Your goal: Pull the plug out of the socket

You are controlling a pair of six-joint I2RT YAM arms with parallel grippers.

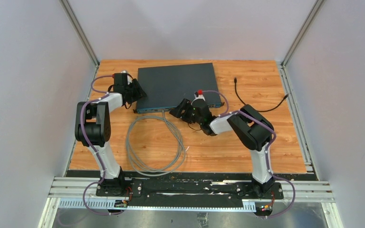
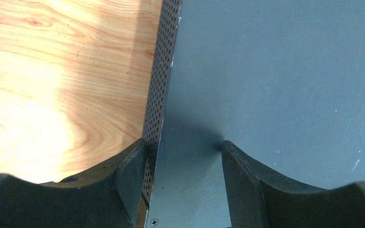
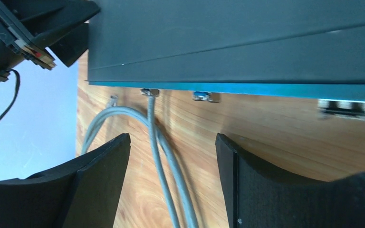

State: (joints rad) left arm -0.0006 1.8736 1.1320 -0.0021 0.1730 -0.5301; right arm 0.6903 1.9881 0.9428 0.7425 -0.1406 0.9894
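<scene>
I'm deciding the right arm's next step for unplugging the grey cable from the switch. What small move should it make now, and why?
Probably ease the right gripper forward until its jaws flank the plug seated in the front of the switch, then close. The jaws stand open, short of the plug, around only empty air, while the left gripper straddles the switch's left edge.

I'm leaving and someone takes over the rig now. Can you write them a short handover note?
Left gripper: jaws apart, astride the left edge of the flat dark-grey network switch.
Right gripper: open, empty, facing the switch's front.
One plug of the grey cable sits in the switch's front; another plug lies loose on the wooden table.
Done: nothing pulled yet. Left: grip the seated plug and pull it out.
</scene>
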